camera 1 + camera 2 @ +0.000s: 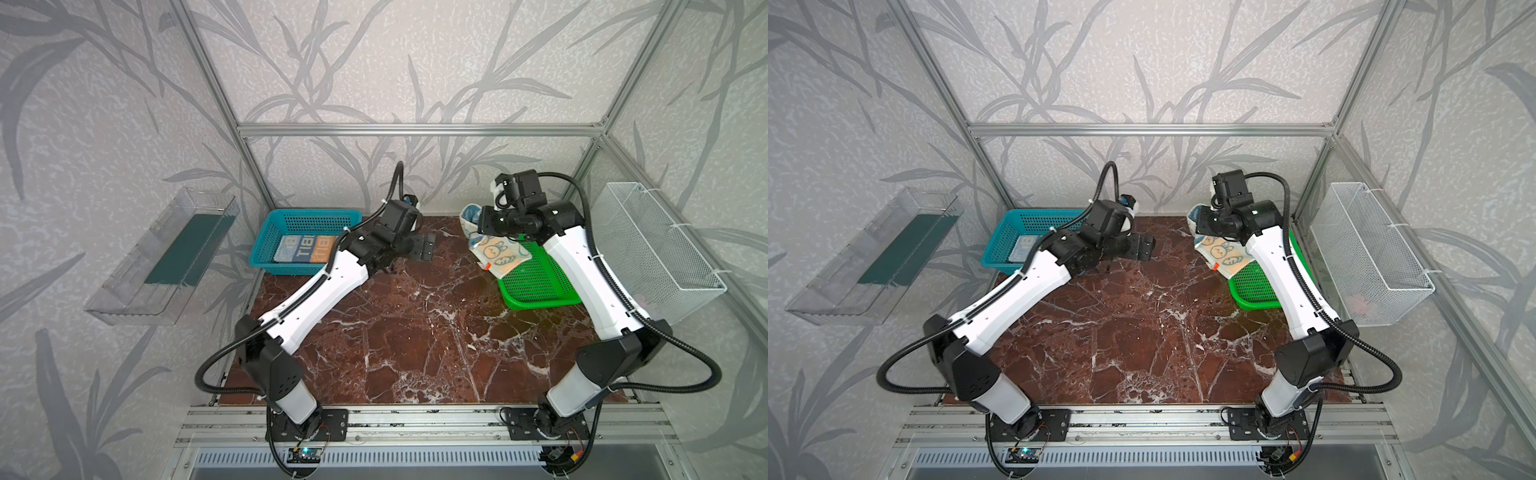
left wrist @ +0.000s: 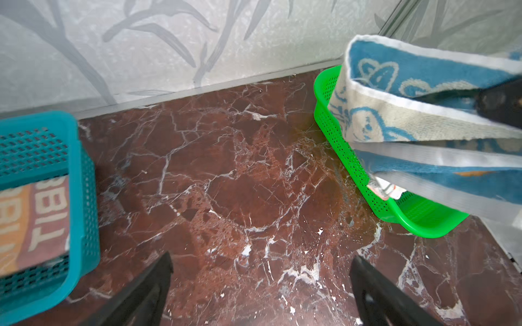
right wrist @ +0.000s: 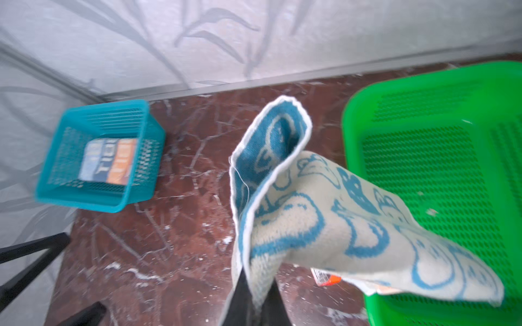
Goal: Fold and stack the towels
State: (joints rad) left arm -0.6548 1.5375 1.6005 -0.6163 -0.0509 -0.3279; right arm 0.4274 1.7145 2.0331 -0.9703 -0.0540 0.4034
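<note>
Top views, right tool (image 1: 478,225): closed on the cream-and-blue towel (image 1: 496,254), which hangs clear of the worktop (image 1: 415,332) near its far edge, over the inner rim of the green basket (image 1: 536,286) at the right edge.
Top views, left tool (image 1: 427,248): jaws wide apart and empty, above the far middle of the worktop, apart from the towel.
Top views, folded towels (image 1: 305,249): lying flat in the blue basket (image 1: 309,219) at the far left corner.
Left wrist, fingers (image 2: 154,285): spread with nothing between them; the towel dangles ahead, bunched.
Right wrist, grip: a bunched edge is pinched between the dark fingers; the rest droops doubled, with an orange tag (image 3: 327,278) underneath.
Step in hand: probably bringing the towel to open worktop for spreading.
Doing it well: lower until the loose end meets bare worktop, then draw toward the near edge so it lies flat. The left tool should take a free corner, not the bunch. Keep the hanging end off the green rim.
</note>
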